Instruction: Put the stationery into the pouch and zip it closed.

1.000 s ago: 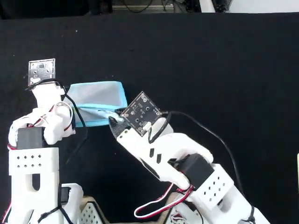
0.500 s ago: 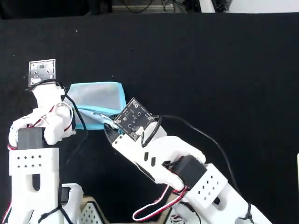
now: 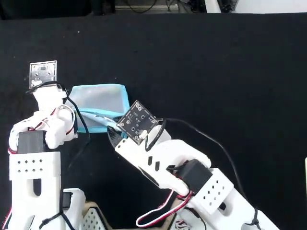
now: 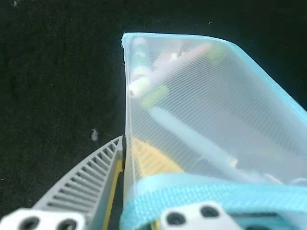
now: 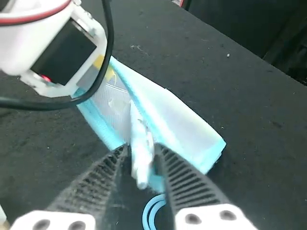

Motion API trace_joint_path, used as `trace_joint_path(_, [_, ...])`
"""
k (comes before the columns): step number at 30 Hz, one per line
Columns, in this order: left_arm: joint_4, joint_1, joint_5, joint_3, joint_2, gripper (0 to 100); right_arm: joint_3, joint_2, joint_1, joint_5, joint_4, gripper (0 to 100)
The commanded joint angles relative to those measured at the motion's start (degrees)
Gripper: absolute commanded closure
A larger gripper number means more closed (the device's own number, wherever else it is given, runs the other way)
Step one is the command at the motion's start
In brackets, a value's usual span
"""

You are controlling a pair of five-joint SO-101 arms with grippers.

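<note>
Left hand [image 4: 125, 152] is clamped on the end of the pouch [image 3: 98, 98], near the worktop's [image 3: 220, 67] left edge; right hand [image 5: 142, 165] is letting go of a pale pen at its opening. Could go wrong: pouch slides out of that clamp, or the pen slips askew going in — then the mesh bunches. Pouch is see-through ribbed mesh with soft teal webbing trim, pens [image 4: 144, 81] inside; pen looks thin, stiff.

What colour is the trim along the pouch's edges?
Light blue. The trim borders the translucent white mesh pouch; the left wrist view shows it best.
</note>
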Motion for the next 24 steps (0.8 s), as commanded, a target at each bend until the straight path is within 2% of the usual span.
trace_joint_path(1, [-0.4, -0.7, 0.5, -0.1, 0.3, 97, 0.4, -0.7, -1.0, 0.3, -0.9, 74.3])
trace_joint_path(4, [-0.4, -0.7, 0.5, -0.1, 0.3, 97, 1.5, -0.7, -1.1, 0.3, -1.1, 67.2])
trace_joint_path(11, [-0.4, -0.7, 0.5, -0.1, 0.3, 97, 1.6, -0.7, -1.1, 0.5, -1.1, 72.7])
trace_joint_path(24, [-0.4, -0.7, 0.5, -0.1, 0.3, 97, -1.0, -0.7, -1.3, 0.6, -0.8, 72.9])
